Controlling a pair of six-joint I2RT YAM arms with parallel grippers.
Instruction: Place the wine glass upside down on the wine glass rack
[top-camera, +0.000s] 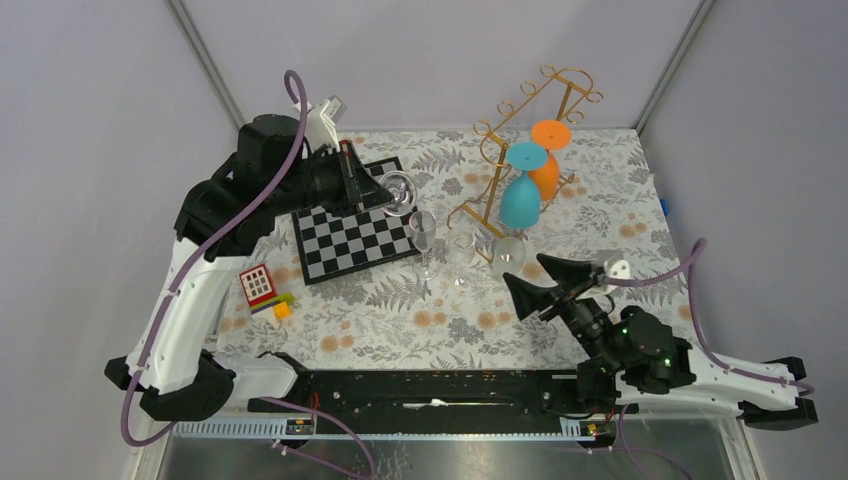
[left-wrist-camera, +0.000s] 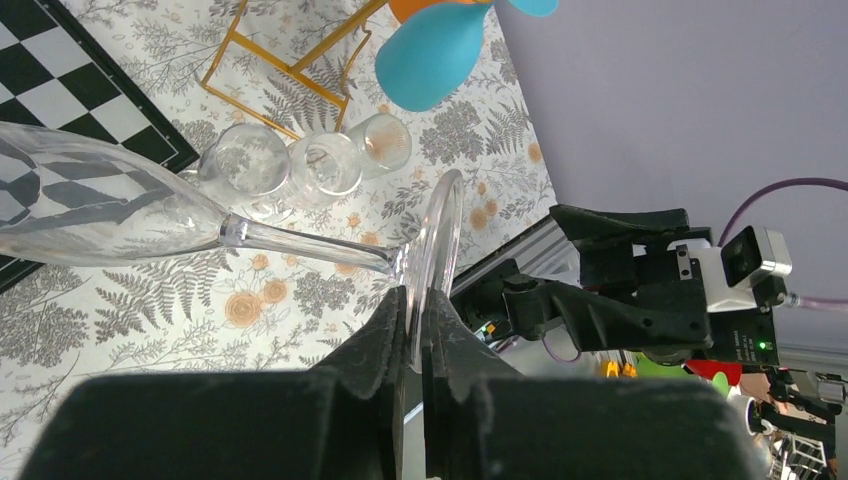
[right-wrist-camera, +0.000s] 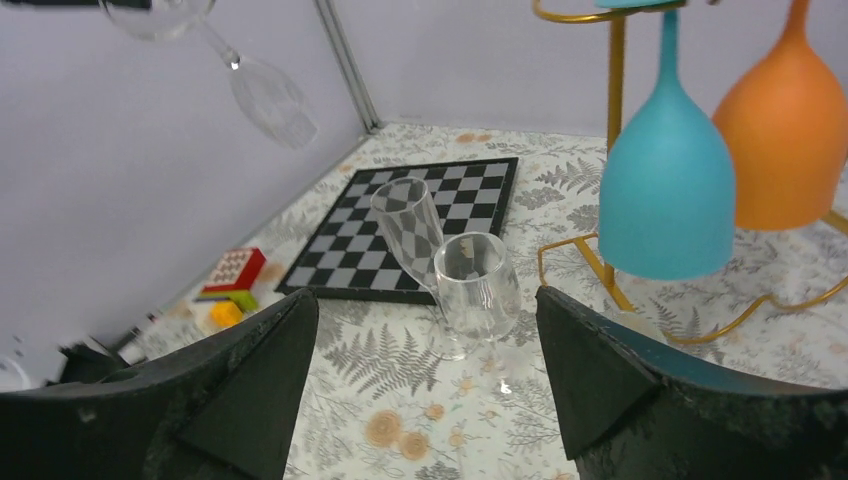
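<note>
At the near right, the right gripper is standing spread, empty. Aloft mid-table, the left gripper is pinching the clear thin-stemmed wine glass by its foot rim: likely light, slippery, fragile. Beyond, the gold wire rack is standing.

Clear wine glass aloft, stem slanting down to the bowl; gold wire wine glass rack upright

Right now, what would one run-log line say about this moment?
left gripper: shut on clear wine glass foot, aloft | right gripper: open, empty | wine glass rack: holds teal glass, orange glass, inverted
</note>
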